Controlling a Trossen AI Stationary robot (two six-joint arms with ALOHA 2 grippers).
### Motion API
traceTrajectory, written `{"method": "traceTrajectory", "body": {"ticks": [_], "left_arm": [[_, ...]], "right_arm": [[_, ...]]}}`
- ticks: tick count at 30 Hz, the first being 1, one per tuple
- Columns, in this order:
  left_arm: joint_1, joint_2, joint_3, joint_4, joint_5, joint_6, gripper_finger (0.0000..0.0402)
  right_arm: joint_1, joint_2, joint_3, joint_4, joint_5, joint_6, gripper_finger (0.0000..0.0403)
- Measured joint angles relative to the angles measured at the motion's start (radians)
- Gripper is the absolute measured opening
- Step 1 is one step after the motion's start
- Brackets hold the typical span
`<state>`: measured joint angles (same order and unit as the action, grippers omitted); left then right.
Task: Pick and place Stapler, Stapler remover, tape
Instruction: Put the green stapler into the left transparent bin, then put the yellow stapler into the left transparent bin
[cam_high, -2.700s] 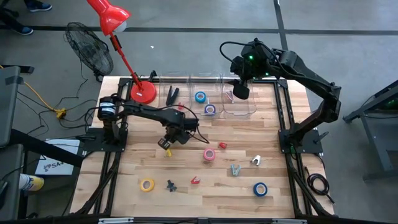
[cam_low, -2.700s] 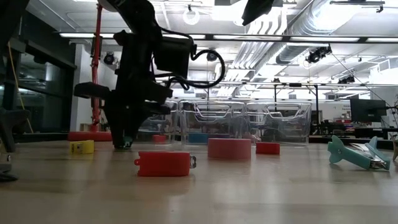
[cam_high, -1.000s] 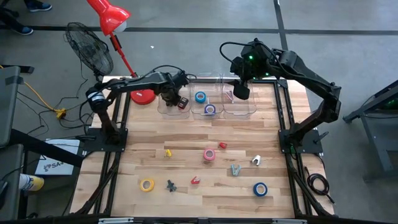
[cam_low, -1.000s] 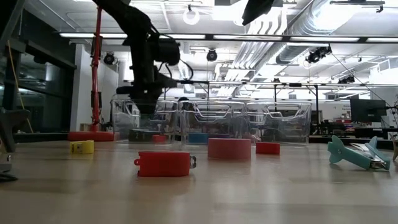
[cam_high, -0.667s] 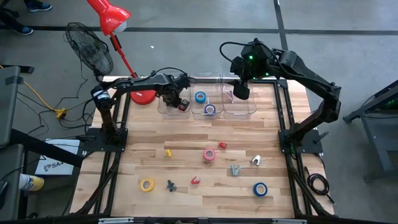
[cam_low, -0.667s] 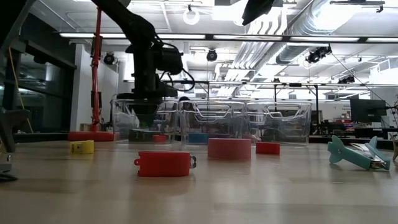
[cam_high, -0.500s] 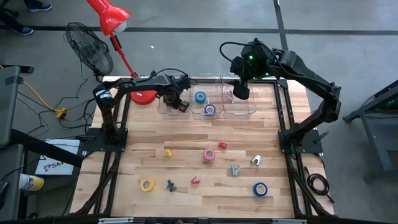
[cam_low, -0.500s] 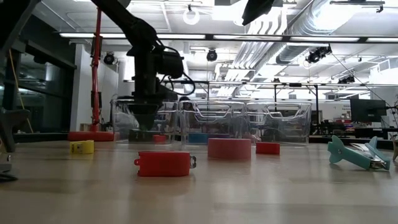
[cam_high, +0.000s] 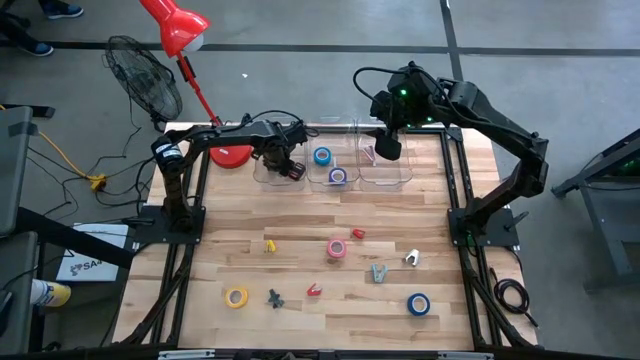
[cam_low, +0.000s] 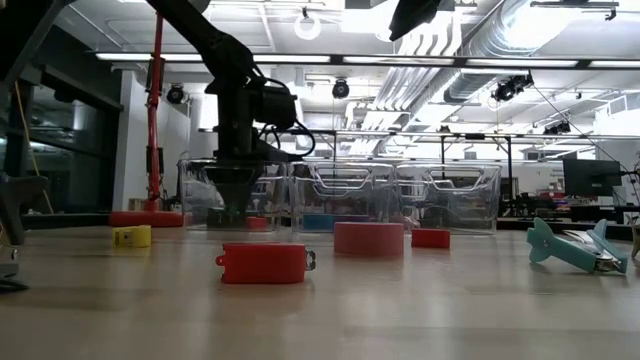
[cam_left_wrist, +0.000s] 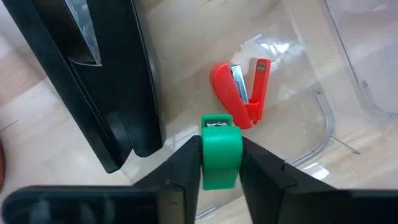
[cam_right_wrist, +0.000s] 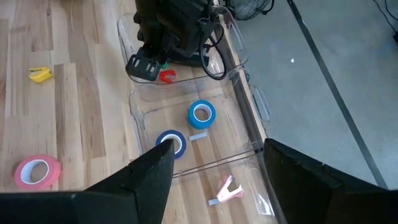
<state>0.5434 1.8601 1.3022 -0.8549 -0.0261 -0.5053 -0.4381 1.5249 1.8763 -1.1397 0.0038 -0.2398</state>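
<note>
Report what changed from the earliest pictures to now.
The left gripper carried the green stapler from mid-table back to the leftmost clear bin and holds it low inside, gripped between its fingers. The right gripper stayed open above the rightmost bin; the pink tape did not move.

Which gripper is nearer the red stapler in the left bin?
Left. The left gripper hangs right over the red stapler, holding a green stapler; the right gripper is over the rightmost bin.

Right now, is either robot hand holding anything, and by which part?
The left hand grips a small green stapler by its sides, over the clear bin. The right holds nothing.
</note>
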Motion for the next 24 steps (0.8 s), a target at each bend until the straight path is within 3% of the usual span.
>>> {"method": "traceTrajectory", "body": {"ticks": [8, 19, 24], "left_arm": [[0.000, -0.019, -0.003, -0.013, 0.002, 0.056, 0.0170], [0.000, -0.151, 0.095, -0.235, -0.033, 0.110, 0.0167], [-0.014, -0.259, 0.099, -0.358, -0.007, 0.011, 0.0167]], "right_arm": [[0.000, 0.000, 0.000, 0.000, 0.000, 0.000, 0.0237], [0.000, 0.000, 0.000, -0.002, 0.000, 0.000, 0.0237], [0.000, 0.000, 0.000, -0.009, 0.025, 0.030, 0.0237]]}}
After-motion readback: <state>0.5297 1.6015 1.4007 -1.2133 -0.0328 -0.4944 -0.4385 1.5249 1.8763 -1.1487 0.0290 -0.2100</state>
